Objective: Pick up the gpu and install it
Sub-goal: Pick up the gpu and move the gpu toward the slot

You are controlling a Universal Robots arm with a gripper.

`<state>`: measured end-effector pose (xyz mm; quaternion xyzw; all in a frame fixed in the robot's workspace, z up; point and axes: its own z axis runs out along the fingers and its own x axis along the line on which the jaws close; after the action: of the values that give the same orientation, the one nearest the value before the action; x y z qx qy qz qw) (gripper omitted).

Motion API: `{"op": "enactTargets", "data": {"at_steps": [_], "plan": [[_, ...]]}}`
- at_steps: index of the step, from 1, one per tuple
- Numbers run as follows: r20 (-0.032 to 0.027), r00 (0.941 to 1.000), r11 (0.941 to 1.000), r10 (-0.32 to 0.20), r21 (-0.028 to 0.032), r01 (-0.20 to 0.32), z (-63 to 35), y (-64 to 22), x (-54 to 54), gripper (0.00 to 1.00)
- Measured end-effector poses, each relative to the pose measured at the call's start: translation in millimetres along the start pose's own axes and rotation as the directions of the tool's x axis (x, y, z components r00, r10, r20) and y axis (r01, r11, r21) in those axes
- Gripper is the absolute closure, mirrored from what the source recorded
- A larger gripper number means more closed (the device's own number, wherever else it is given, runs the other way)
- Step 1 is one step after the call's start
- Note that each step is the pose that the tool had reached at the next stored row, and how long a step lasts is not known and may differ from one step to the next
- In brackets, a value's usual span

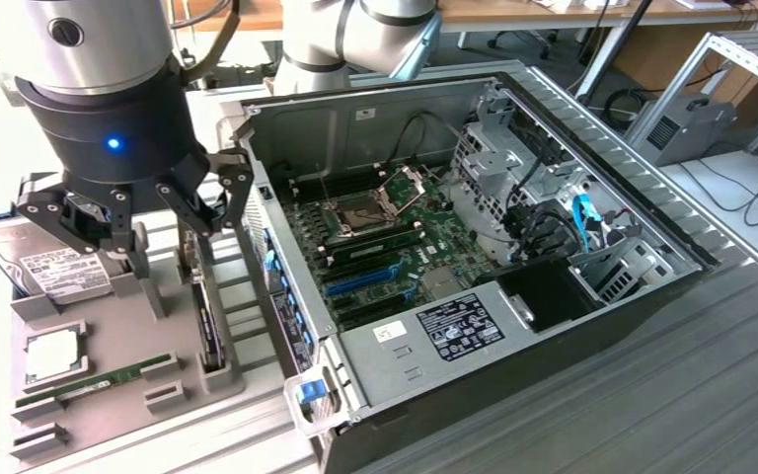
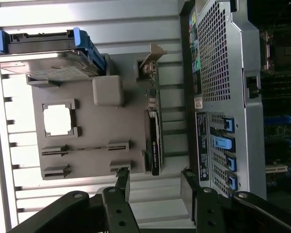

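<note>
While the black gripper (image 1: 155, 232) hangs spread wide and empty above the grey moulded parts tray (image 1: 96, 331) at the exterior view's left, nothing is lifted yet. Far left on the tray, a boxy silver hard drive with white label (image 1: 50, 265) sits propped in its cradle. Nearer, a square silver processor chip (image 1: 52, 355) and a narrow green RAM stick (image 1: 96, 375) lie in fitted recesses. At the tray's right edge the gpu (image 1: 208, 326), a thin dark circuit card, stands on edge in a slot, likely so its top edge is offered for a pinch. In the wrist view the gpu (image 2: 154, 145) lines up with the gap between the fingers (image 2: 122, 177), clear of both. Further right, the open silver computer case (image 1: 340, 128) lies on its side on the ribbed metal table (image 1: 709, 385). Its green motherboard (image 1: 379, 247) faces up, so a card can drop in from above.
</note>
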<state>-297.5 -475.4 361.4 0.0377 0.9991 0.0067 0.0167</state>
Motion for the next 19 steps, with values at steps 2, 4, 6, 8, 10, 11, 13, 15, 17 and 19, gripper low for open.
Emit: {"op": "enactTargets", "data": {"at_steps": [2,4,6,8,10,11,13,15,17,19], "plan": [[-0.0001,1.0000,1.0000,0.000,0.0003,0.000,0.9,0.4,-0.1,0.45],[-0.0001,1.0000,1.0000,0.000,0.0003,0.000,2.0,1.7,-0.4,0.45],[0.0000,1.0000,1.0000,0.000,0.0003,0.000,3.1,3.0,-0.7,0.45],[-0.0001,1.0000,1.0000,0.000,0.0003,0.000,3.9,4.1,-0.9,0.45],[0.0000,1.0000,1.0000,0.000,0.0003,0.000,5.2,5.5,-1.0,0.45],[0.0002,1.0000,1.0000,0.000,0.0000,0.000,5.8,5.7,-1.0,0.45],[-0.0001,1.0000,1.0000,0.000,0.0003,0.000,6.3,6.4,-1.0,0.45],[0.0000,1.0000,1.0000,0.000,0.0002,0.000,7.1,6.7,-1.0,0.45],[-0.0001,1.0000,1.0000,0.000,0.0003,0.000,7.7,6.9,-0.9,0.45],[-0.0001,1.0000,1.0000,0.000,0.0004,0.000,8.2,7.2,-1.0,0.45]]}}
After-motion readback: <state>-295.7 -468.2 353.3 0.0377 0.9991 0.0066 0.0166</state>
